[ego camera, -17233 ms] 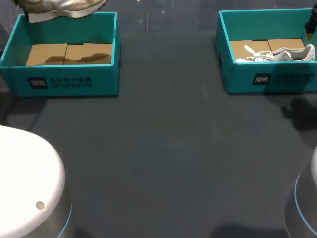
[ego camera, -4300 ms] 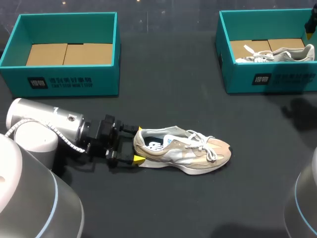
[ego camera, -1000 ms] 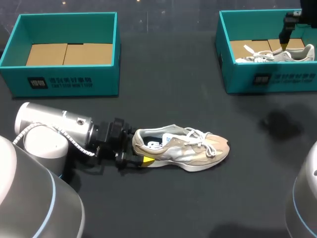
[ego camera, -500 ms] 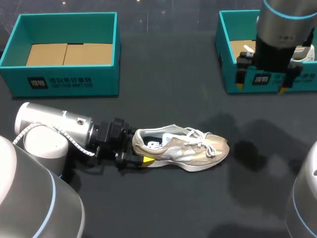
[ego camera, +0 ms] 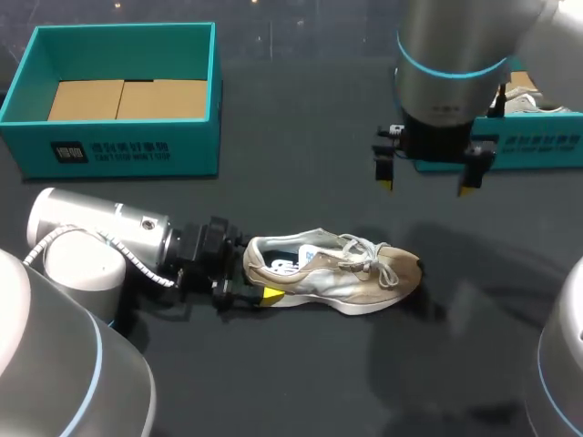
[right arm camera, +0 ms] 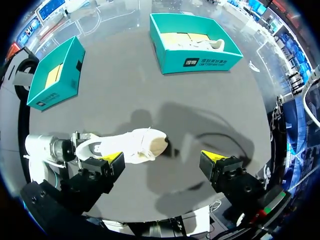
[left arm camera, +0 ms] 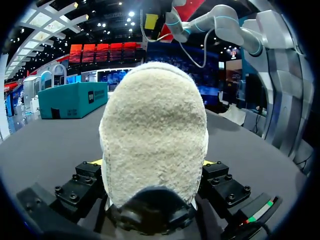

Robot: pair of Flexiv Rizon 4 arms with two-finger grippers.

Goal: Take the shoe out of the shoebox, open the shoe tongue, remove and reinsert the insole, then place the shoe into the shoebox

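Gripping the heel of the shoe (ego camera: 337, 271) on the table (ego camera: 291, 382), the left gripper (ego camera: 248, 284) is clamped on it from 2 sides. The right gripper (ego camera: 426, 179) hangs beyond the shoe's toe, fingers wide apart. The cardboard-lined shoebox (ego camera: 127, 153) stands beyond its heel.

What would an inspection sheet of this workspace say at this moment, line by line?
Surface: dark, matte table.
Job's things: beige shoe stands on its sole on the table, outside both boxes; left shoebox holds no shoe, its cardboard floor shows; right shoebox holds a second shoe, white.
Clutter: nothing seen.
Grippers: left gripper shut on the shoe's heel; right gripper open, above the table between the shoe and the right shoebox.
Cables: thin cable along the left arm's wrist.
Surroundings: exhibition hall with screens and lights.
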